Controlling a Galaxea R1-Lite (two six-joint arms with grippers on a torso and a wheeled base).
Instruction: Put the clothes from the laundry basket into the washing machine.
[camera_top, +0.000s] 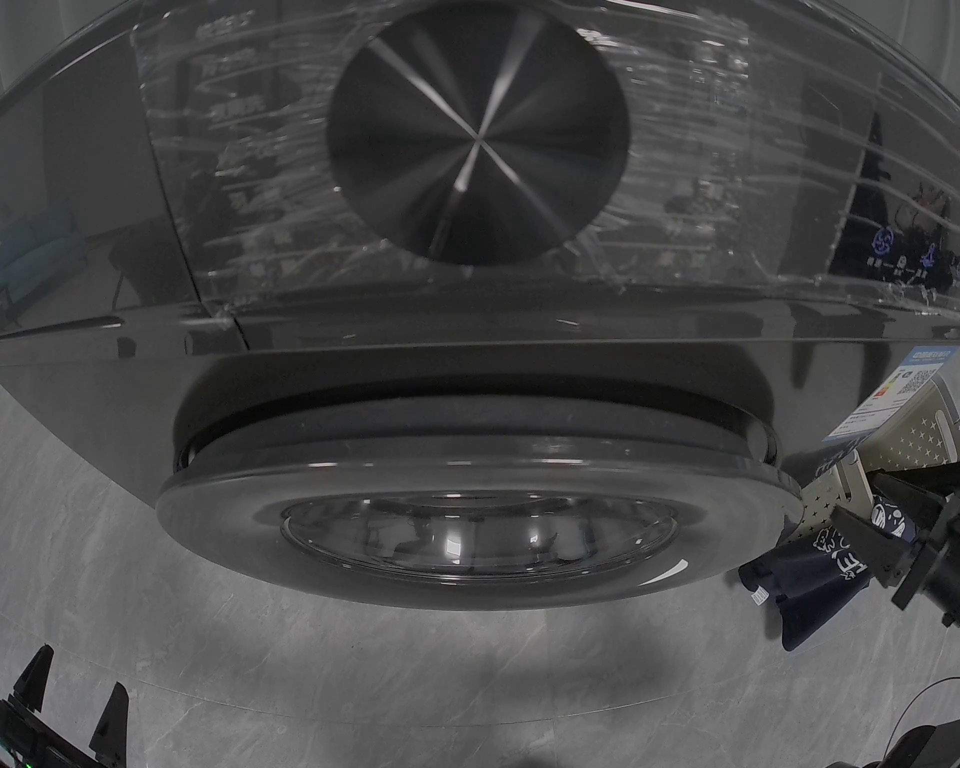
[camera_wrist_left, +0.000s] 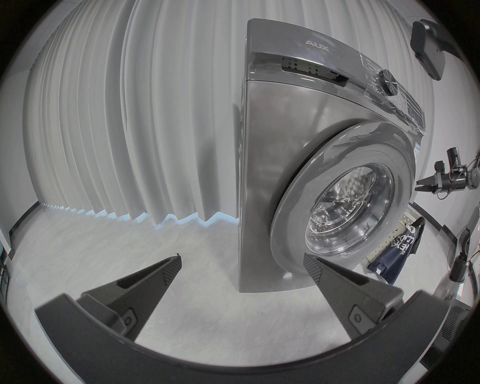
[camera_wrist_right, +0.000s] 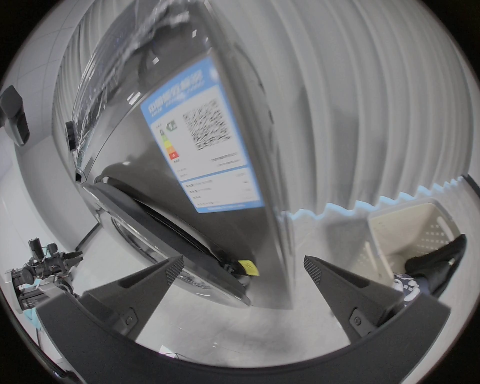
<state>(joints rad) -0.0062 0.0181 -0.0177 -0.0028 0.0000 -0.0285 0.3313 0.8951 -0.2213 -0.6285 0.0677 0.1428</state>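
Clothes (camera_top: 812, 590) are hanging, likely soft and light, over the laundry basket (camera_top: 905, 440) rim at four o'clock of the washing machine door (camera_top: 480, 530). I am holding right gripper (camera_wrist_right: 240, 262) and left gripper (camera_wrist_left: 242, 260) wide, empty. I am judging a pinch on the draped fold best.

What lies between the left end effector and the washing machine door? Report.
Only bare floor lies between left end effector and door, per head view.
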